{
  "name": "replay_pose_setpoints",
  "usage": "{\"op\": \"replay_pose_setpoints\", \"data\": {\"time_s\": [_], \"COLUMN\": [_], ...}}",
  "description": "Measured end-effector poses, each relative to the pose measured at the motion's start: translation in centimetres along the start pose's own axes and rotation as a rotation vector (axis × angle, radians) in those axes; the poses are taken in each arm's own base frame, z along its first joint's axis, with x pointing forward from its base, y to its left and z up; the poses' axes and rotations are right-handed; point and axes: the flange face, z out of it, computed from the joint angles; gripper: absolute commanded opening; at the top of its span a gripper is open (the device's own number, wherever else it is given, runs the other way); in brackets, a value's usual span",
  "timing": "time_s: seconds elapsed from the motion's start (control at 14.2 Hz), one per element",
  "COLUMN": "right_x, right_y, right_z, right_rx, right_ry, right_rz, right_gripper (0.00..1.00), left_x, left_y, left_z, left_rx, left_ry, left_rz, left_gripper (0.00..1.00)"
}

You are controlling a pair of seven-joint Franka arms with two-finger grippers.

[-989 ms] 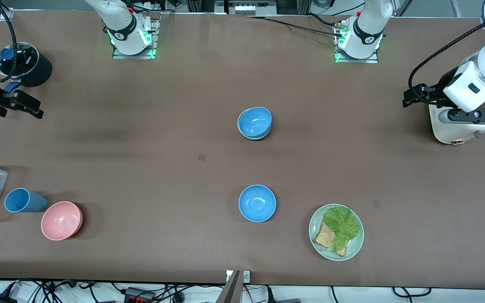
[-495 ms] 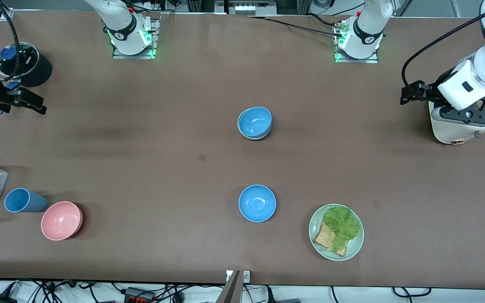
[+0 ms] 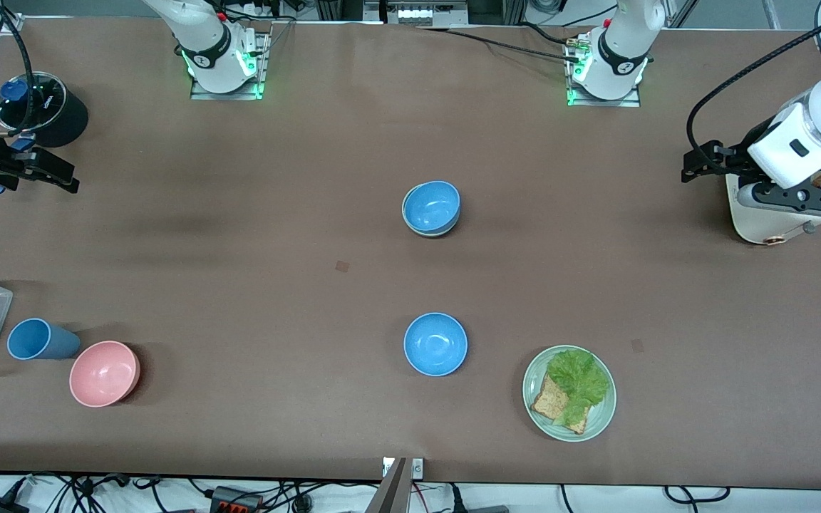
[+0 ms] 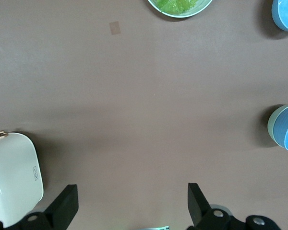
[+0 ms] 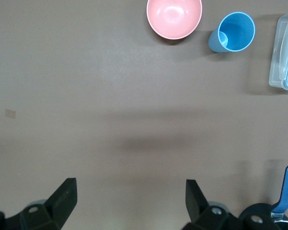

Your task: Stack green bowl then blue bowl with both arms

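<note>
You won't find much to read here — no word, number or brand comes out clearly on any object. The black pot point(image 3: 43, 108) at the right arm's end of the table carries a short white marking on its glass lid, but its letters cannot be made out. The white appliance point(image 3: 767, 214) at the left arm's end shows a small dark mark on its side point(image 4: 33, 173) — that one is unreadable too.
</note>
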Motion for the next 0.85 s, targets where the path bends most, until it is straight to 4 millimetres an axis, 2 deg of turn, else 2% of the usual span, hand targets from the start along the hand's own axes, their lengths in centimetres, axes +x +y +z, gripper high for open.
{"op": "replay_pose_setpoints", "data": {"time_s": [0.85], "right_x": [-0.17], "right_y": [0.01], "right_z": [-0.43], "right_rx": [0.0], "right_ry": [0.01], "right_rz": [0.0], "right_gripper": [1.0], "left_x": [0.23], "left_y": [-0.57], "left_z": [0.16], "left_rx": [0.005], "left_ry": [0.004], "left_rz": [0.042], "left_gripper": [1.0]}}
